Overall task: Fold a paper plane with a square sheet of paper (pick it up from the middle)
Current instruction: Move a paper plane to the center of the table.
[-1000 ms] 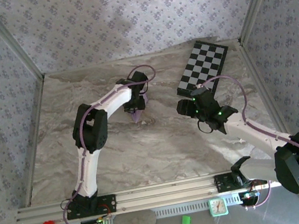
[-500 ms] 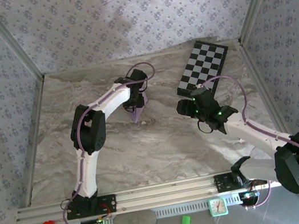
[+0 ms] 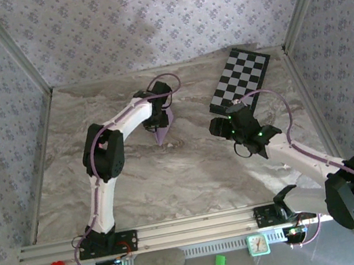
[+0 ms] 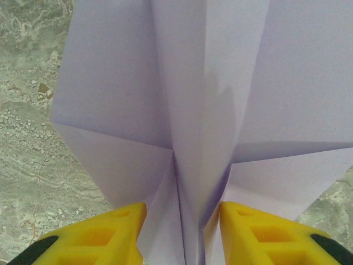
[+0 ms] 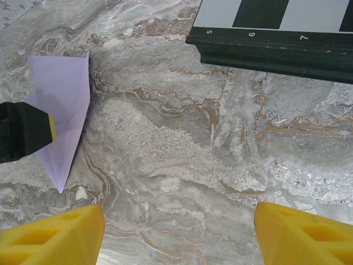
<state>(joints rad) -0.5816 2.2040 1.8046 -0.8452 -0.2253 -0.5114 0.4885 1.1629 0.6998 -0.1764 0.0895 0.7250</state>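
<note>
A grey and brown marbled stone worktop lies below the right hand, whose two yellow fingertips stand wide apart with bare stone between them. A pale lilac paper plane points its narrow tip toward that hand. A black, yellow-edged finger overlaps the plane's side. Well apart from the plane, a black-and-white chequered board shows a dark rim numbered 5, 6, 7.
</note>
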